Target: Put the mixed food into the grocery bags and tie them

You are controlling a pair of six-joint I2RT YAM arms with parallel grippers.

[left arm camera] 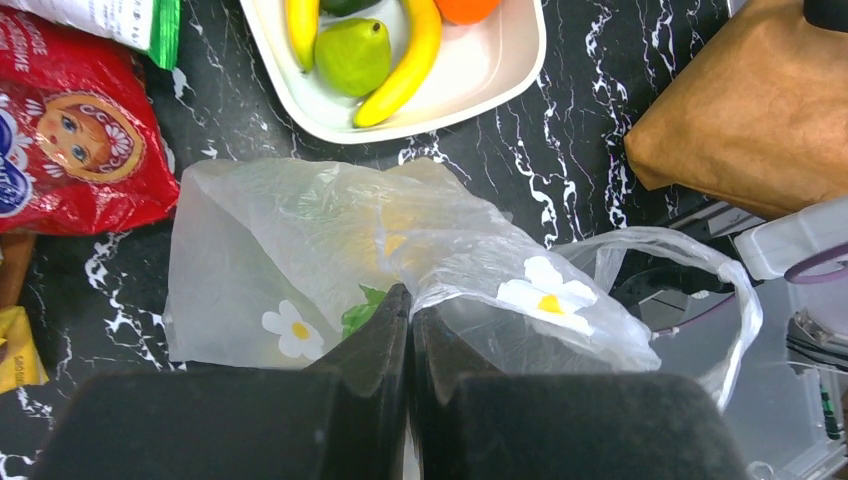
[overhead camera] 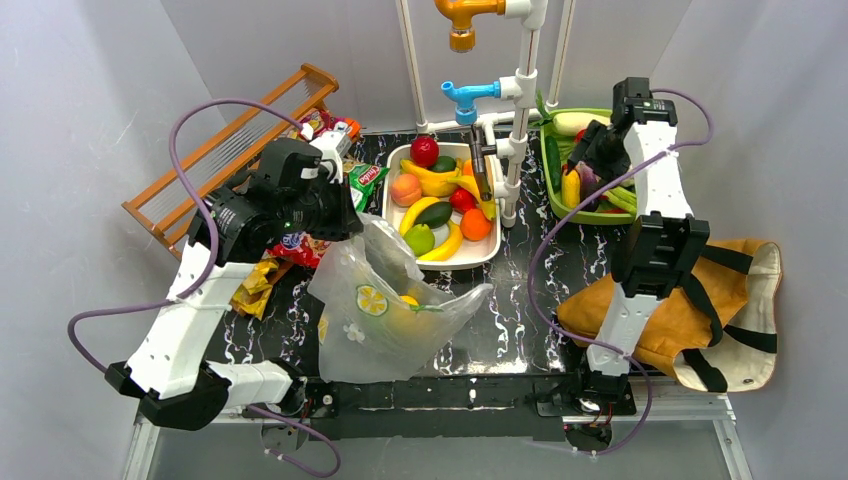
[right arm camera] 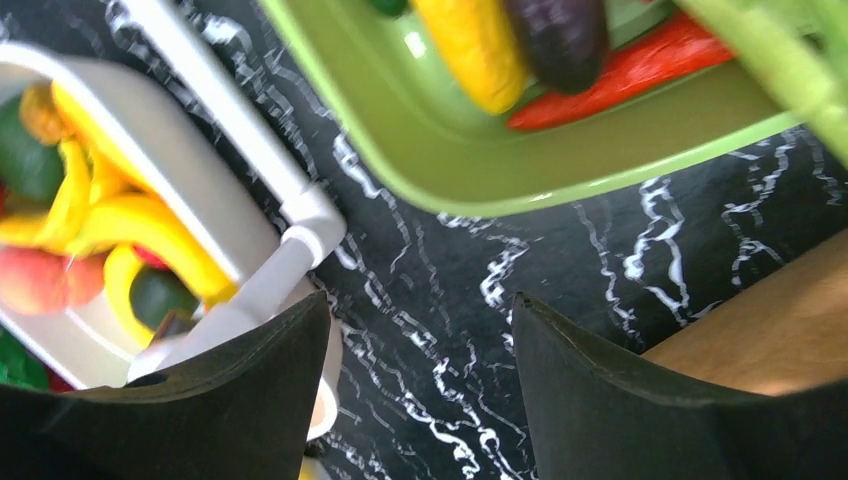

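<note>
The clear plastic bag (overhead camera: 390,320) printed with lemon slices and flowers stands at the front centre, with something yellow (overhead camera: 408,300) inside. My left gripper (overhead camera: 348,215) is shut on its upper edge; in the left wrist view the film is pinched between the closed tips (left arm camera: 410,295) and the bag (left arm camera: 290,240) hangs below. Toy fruits (overhead camera: 440,200) fill the white tray (overhead camera: 470,262). My right gripper (overhead camera: 592,150) is open and empty above the table beside the green tray (right arm camera: 480,160), as the right wrist view (right arm camera: 420,305) shows. The tan tote (overhead camera: 690,310) lies at the right.
Snack packets (overhead camera: 262,285) lie left of the bag; a red one shows in the left wrist view (left arm camera: 80,150). A wooden rack (overhead camera: 230,140) leans at the back left. A white pipe stand (overhead camera: 515,110) with taps rises between the two trays. Vegetables (right arm camera: 475,45) lie in the green tray.
</note>
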